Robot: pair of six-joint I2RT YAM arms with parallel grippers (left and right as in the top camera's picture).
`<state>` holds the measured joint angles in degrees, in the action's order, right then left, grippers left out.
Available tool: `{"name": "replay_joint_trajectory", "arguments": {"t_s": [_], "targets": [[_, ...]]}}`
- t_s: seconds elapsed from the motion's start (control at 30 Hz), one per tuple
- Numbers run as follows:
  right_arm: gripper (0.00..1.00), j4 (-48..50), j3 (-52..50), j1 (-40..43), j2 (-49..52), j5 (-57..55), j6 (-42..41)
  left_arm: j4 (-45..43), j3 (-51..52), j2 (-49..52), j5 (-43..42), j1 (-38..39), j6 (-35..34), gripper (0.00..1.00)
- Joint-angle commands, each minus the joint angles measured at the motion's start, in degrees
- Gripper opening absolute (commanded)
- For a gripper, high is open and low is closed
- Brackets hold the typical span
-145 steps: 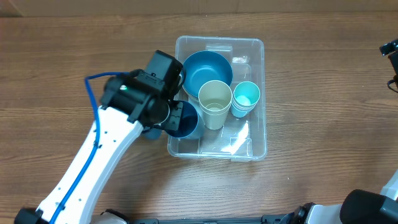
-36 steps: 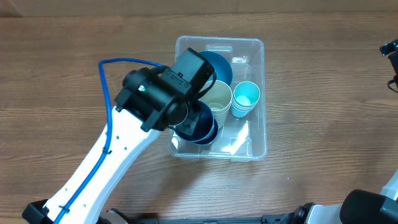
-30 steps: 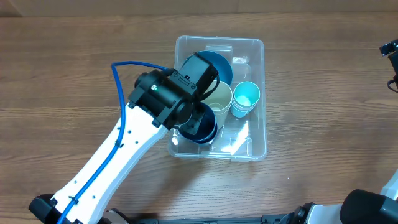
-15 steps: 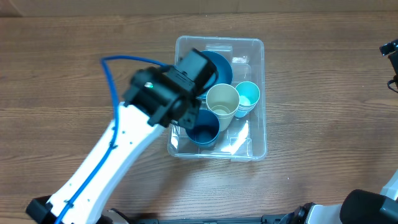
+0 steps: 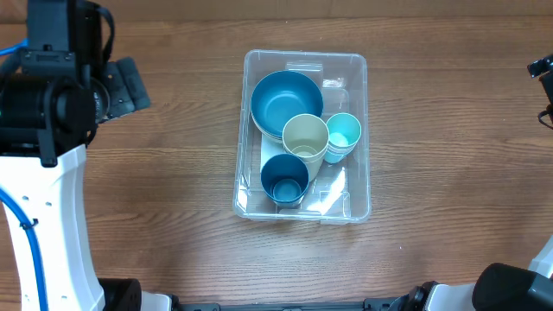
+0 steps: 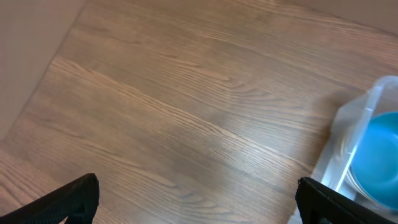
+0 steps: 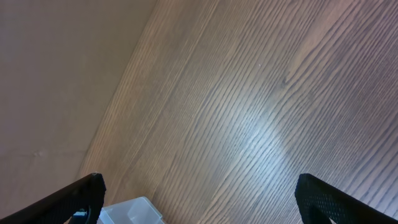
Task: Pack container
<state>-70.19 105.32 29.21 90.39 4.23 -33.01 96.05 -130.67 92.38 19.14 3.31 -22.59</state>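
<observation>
Left gripper (image 6: 198, 186): fingers spread wide, empty, over bare wooden table (image 5: 173, 216), well left of the container (image 5: 364, 130). Its wrist view catches only the bin's corner at the right edge.
Right gripper (image 7: 199, 183): jaws also wide apart, nothing held, off at the table's right side; a bin corner shows at the bottom of its wrist view.
The container sits mid-table.
Inside it, near end: dark blue cup (image 5: 284, 179), upright.
Middle: cream cup (image 5: 305, 138), upright, touching the dark blue cup; light blue cup (image 5: 343, 134) just right of it, touching.
Far end: blue bowl (image 5: 287, 97), open side up, cream cup's rim against it.
</observation>
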Motion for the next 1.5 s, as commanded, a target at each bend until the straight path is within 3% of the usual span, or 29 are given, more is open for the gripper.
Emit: {"name": "replay_joint_trajectory", "arguments": {"t_s": [0.0, 0.57, 0.7, 0.83, 0.9, 1.0, 1.2, 1.47], "targets": [[1.00, 0.20, 0.02, 0.11, -0.72, -0.09, -0.24, -0.07, -1.07, -0.22, 0.74, -0.35, -1.22, 1.00], [1.00, 0.20, -0.11, -2.45, -2.12, -0.13, -0.24, -0.07, -1.07, -0.22, 0.74, -0.33, -1.22, 1.00], [1.00, -0.13, -0.42, -13.35, -6.05, -9.99, 0.37, -0.04, -1.07, -0.22, 0.74, -0.31, -1.22, 1.00], [1.00, 7.30, -2.27, -26.73, -10.14, -18.62, 0.57, -0.07, -1.07, -0.22, 0.74, -0.31, -1.22, 1.00], [1.00, 11.37, -3.85, -31.28, -12.09, -19.17, 5.35, -0.07, -1.07, -0.22, 0.74, -0.31, -1.22, 1.00], [1.00, 16.22, -7.72, -36.37, -16.17, -19.12, 11.98, -0.07, -1.07, -0.22, 0.74, -0.31, -1.22, 1.00], [1.00, 21.94, -20.76, -36.83, -26.67, -17.94, 13.90, -0.07, -1.07, -0.22, 0.74, -0.31, -1.22, 1.00], [1.00, 33.31, -52.98, -36.83, -52.65, -15.23, 15.26, -0.07, -1.07, -0.22, 0.74, -0.31, -1.25, 1.00]]}}
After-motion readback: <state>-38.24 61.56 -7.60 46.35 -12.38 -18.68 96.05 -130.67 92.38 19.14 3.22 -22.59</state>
